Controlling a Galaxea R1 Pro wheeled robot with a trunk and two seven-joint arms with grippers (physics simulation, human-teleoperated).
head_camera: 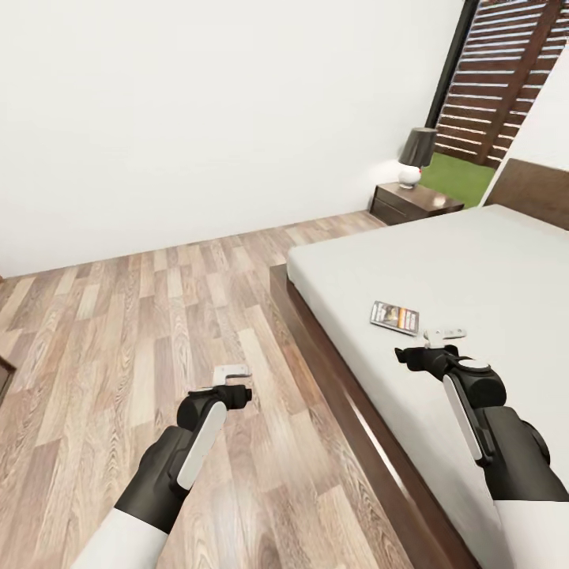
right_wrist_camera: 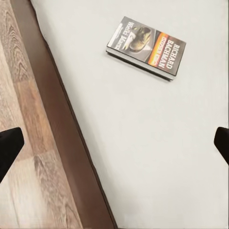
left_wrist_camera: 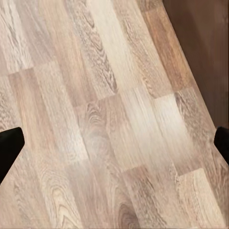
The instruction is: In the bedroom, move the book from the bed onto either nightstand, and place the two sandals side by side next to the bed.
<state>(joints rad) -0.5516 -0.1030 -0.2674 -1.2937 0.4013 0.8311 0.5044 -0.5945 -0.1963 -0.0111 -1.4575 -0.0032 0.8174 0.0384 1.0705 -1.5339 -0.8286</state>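
Bedroom w/ wood-plank floor (head_camera: 118, 332) across the left of frame. Bed (head_camera: 474, 269) fills the right, headboard cut off at the right edge. Nightstand (head_camera: 411, 201) w/ lamp (head_camera: 415, 156) upper right. Book (head_camera: 394, 317) lies flat on the mattress, centre-right. Right gripper (head_camera: 444, 336) hovers just beside it, fingers spread wide, holding nothing. Left gripper (head_camera: 235, 371) over the floor, lower centre, likewise spread and empty.

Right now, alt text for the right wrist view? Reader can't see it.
A paperback book lies flat, cover up, on the light-grey mattress of the bed. The bed's dark wood frame runs diagonally beside the mattress, with wood-plank floor beyond it. The right end effector's two dark fingertips sit wide apart at opposite edges, well short of the book.
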